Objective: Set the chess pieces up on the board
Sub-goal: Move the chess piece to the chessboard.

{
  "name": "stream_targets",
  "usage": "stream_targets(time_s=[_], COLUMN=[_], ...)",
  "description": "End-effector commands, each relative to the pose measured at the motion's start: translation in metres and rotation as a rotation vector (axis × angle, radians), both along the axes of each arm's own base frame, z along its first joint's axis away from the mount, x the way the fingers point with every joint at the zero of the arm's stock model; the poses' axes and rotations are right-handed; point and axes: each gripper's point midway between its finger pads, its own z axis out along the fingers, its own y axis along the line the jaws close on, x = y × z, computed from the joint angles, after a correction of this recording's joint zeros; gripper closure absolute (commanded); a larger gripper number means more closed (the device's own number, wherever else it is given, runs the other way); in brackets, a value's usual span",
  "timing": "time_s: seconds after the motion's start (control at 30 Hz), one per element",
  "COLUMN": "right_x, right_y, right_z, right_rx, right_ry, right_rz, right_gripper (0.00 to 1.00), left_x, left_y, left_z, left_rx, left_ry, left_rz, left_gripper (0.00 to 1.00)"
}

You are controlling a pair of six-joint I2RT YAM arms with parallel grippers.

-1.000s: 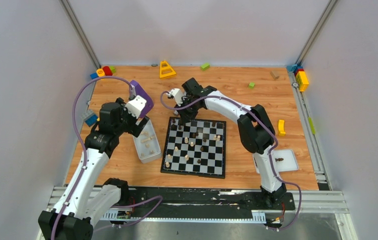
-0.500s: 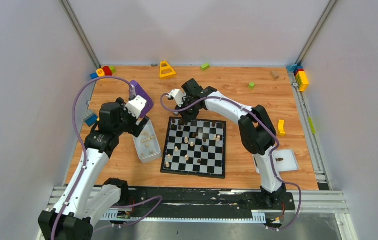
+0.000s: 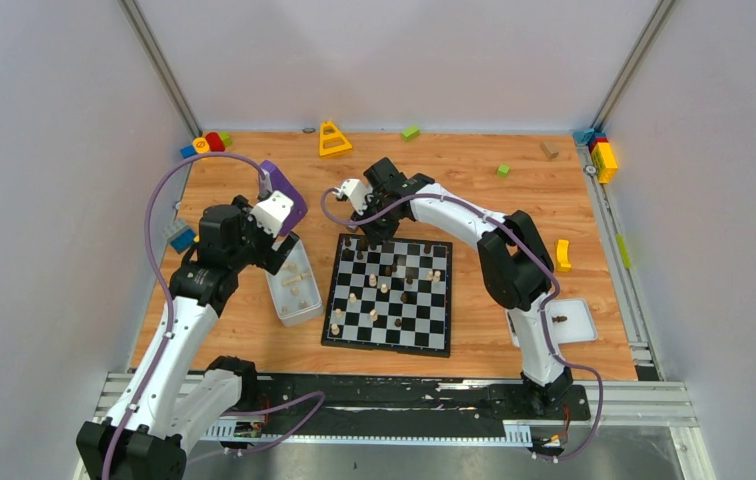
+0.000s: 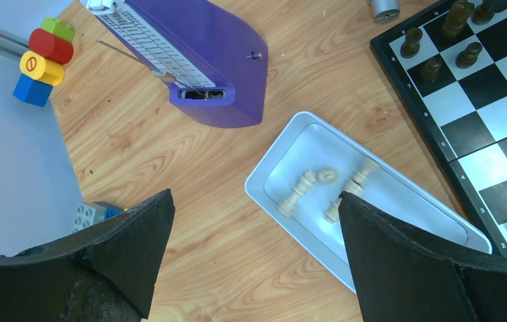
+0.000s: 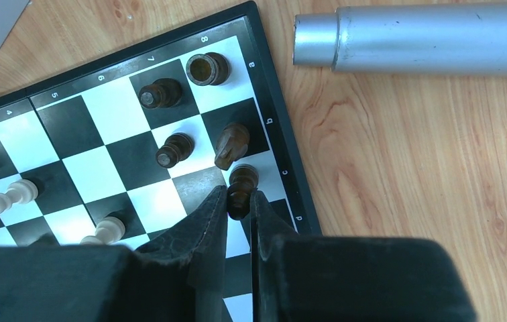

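Wooden table [image 3: 474, 170] | right jaws pinch dark piece [image 5: 242, 178] beside knight [image 5: 232, 142] | left jaws spread over tray [image 4: 291, 161]

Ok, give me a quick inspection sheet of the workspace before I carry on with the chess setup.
Surface: wooden table, bare wood around the board.
Job's things: chessboard partly set, dark pieces grouped at one corner; light pieces lying in the tray beside it.
Clutter: purple device, toy blocks, yellow triangle.
Grippers: right gripper shut on a dark piece at the board's edge; left gripper open above the tray.
Cables: purple cable looping over the table's left side.
Surroundings: grey walls; metal rails along the table's edges.
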Motion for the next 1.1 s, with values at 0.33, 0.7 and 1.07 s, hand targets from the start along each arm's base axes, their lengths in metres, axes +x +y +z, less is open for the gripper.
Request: stream_targets(time_s=[0.33,0.7,1.07], right_x=[0.0,0.0,-0.032], right_y=[-0.019,-0.025,-0.048], right_z=[0.006,0.027,0.03], right_rx=[-0.061,-0.043,-0.035], right_ry=[-0.028,-0.054,-0.004], right_rz=[-0.003,-0.026,-0.034], right_gripper=[0.97,0.61,0.47], left_x=[0.003,0.003,0.003], left_y=[-0.002,-0.001,-0.002], left_z=[0.009,0.01,0.01], left_rx=[-0.026,-0.025,-0.025], left_ry=[-0.037,-0.04,-0.042], left_rz=[0.002,0.003,-0.001], left_gripper=[0.0,0.0,0.0])
